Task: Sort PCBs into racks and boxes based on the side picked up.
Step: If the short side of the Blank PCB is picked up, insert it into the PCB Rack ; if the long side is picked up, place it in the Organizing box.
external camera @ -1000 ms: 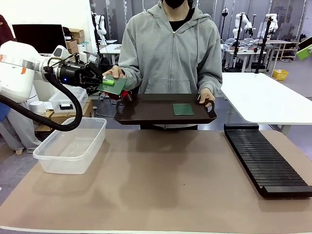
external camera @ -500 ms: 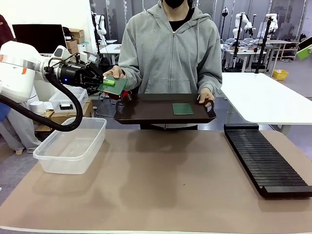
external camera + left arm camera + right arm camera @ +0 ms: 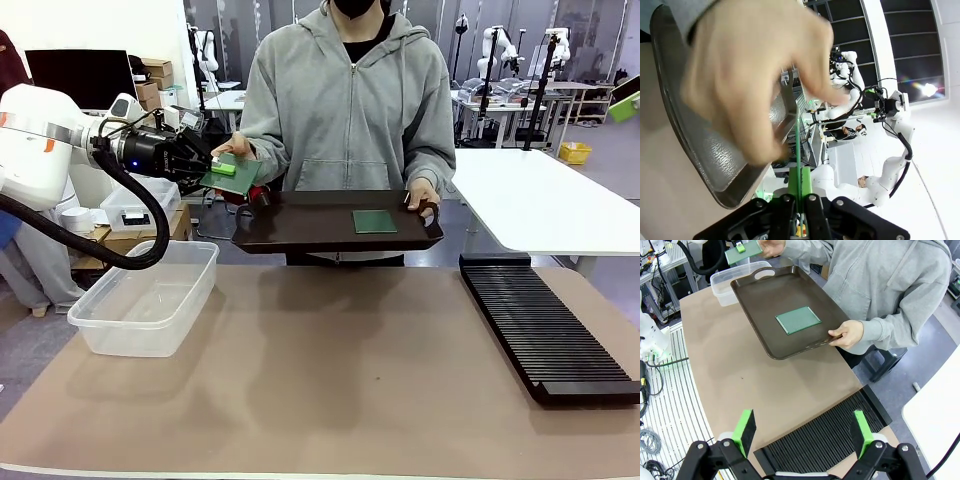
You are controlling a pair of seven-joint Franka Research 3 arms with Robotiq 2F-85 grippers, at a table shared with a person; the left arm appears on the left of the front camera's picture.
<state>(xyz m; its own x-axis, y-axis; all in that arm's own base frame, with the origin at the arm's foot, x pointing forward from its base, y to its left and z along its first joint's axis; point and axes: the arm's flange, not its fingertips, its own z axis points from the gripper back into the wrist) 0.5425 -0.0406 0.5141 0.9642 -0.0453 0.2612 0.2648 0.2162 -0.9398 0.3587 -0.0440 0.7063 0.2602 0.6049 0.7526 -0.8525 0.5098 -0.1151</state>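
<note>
PCB rack [image 3: 840,425] lies under our right gripper [image 3: 804,427], fingers apart; farther, one PCB [image 3: 375,222] lies flat on the person's tray [image 3: 300,228]; our left gripper [image 3: 222,168] is clamped on another PCB [image 3: 240,178] beyond the tub [image 3: 150,300], a hand [image 3: 235,148] close to it

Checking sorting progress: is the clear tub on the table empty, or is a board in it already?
Empty. The front view shows the clear tub with only its bare bottom. The left gripper holds one PCB.
</note>
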